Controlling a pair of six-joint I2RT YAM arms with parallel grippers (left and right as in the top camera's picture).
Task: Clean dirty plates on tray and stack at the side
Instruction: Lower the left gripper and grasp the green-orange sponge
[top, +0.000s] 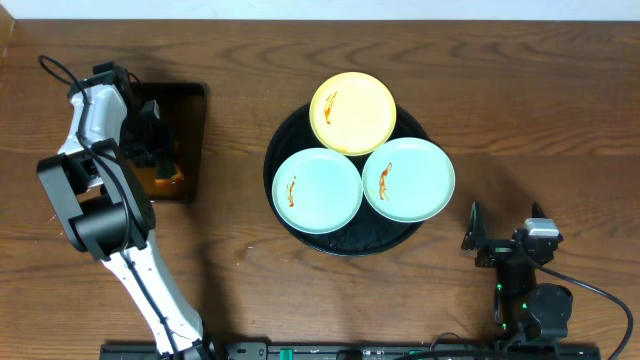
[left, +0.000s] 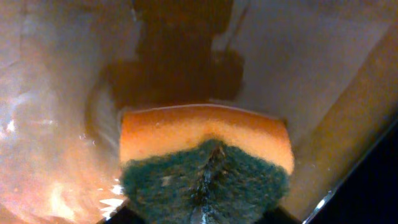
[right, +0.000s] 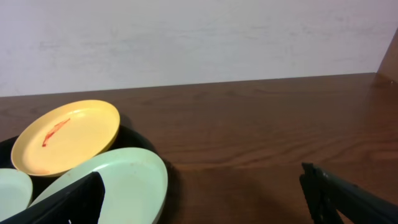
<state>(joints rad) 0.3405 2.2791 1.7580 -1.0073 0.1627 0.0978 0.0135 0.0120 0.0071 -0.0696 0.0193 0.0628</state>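
The round black tray (top: 290, 222) sits mid-table with three plates on it. The yellow plate (top: 352, 112) is at the back, one mint plate (top: 317, 190) at front left, and the other mint plate (top: 408, 178) at front right. Each has an orange-brown smear. My left gripper (top: 160, 165) is over the rectangular tray, shut on an orange sponge with a green scrub pad (left: 205, 155). My right gripper (top: 505, 224) is open and empty, well above the table to the right of the tray. In its wrist view (right: 202, 193) the yellow plate (right: 68, 137) and a mint plate (right: 118, 180) lie to the left.
A smaller rectangular black tray (top: 190, 120) of brownish liquid (left: 180, 56) stands at the left, under my left arm. Bare wood tabletop (top: 540, 120) lies to the right of the round tray. A pale wall (right: 199, 37) runs behind the table.
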